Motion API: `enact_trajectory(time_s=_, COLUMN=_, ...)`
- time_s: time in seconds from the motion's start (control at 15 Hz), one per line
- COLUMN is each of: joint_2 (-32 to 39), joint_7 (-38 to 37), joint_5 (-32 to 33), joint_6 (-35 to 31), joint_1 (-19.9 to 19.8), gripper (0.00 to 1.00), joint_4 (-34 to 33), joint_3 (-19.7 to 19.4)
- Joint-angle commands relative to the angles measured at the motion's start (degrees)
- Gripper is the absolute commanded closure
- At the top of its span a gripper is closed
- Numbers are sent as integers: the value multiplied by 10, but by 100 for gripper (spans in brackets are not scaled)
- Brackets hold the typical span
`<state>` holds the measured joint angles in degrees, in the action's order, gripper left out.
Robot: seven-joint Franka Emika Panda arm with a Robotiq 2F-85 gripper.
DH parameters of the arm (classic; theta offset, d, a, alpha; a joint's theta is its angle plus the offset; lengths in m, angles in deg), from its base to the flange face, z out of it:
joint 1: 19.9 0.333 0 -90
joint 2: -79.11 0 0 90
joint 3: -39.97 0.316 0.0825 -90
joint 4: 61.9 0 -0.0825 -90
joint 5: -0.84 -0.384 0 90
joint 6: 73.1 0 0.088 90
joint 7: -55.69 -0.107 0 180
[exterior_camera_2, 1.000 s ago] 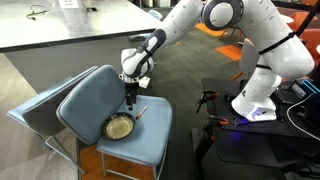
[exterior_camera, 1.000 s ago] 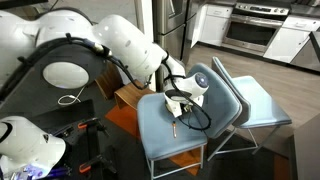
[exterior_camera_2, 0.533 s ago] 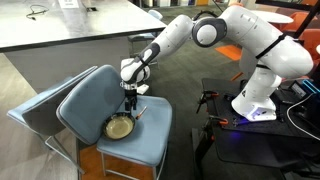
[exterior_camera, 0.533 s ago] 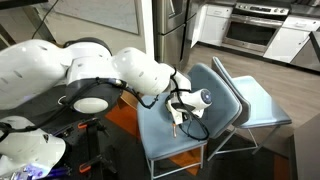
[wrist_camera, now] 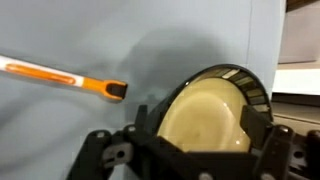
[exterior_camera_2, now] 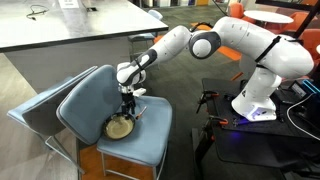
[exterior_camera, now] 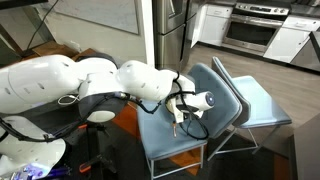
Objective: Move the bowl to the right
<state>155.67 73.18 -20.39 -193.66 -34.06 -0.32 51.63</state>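
The bowl (exterior_camera_2: pixel 119 128) is small, round and shallow, cream inside with a dark rim. It sits on the blue chair seat (exterior_camera_2: pixel 150 140). My gripper (exterior_camera_2: pixel 127 108) hangs just above the bowl's near edge. In the wrist view the bowl (wrist_camera: pixel 205 115) fills the space between my gripper's (wrist_camera: pixel 203 132) two dark fingers. The jaws stand wide, one on each side of the bowl, not closed on it. In an exterior view my gripper (exterior_camera: pixel 176 118) is low over the seat (exterior_camera: pixel 165 135) and hides the bowl.
A thin orange stick with a black tip (wrist_camera: pixel 60 78) lies on the seat beside the bowl, also visible in an exterior view (exterior_camera_2: pixel 140 110). The chair's blue backrest (exterior_camera_2: pixel 85 95) rises behind the bowl. A second chair (exterior_camera: pixel 250 100) stands next to it.
The gripper has come down closer to the bowl. The bowl and the stick have not moved.
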Motion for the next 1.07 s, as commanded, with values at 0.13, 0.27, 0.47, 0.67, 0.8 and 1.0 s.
enact_trajectory(time_s=0.13, joint_2=70, joint_7=-56, joint_5=-2, joint_6=63, joint_1=5, gripper=5, joint_4=-110, joint_3=-5)
enact_trajectory(time_s=0.27, joint_2=80, joint_7=-55, joint_5=-1, joint_6=59, joint_1=4, gripper=29, joint_4=-123, joint_3=-1)
enact_trajectory(time_s=0.47, joint_2=90, joint_7=-54, joint_5=1, joint_6=56, joint_1=7, gripper=47, joint_4=-141, joint_3=-2)
enact_trajectory(time_s=0.67, joint_2=73, joint_7=-53, joint_5=-4, joint_6=46, joint_1=11, gripper=69, joint_4=-123, joint_3=-10)
enact_trajectory(time_s=0.8, joint_2=73, joint_7=-54, joint_5=-4, joint_6=46, joint_1=10, gripper=84, joint_4=-124, joint_3=-12)
enact_trajectory(time_s=1.0, joint_2=73, joint_7=-58, joint_5=-6, joint_6=42, joint_1=6, gripper=100, joint_4=-124, joint_3=-14)
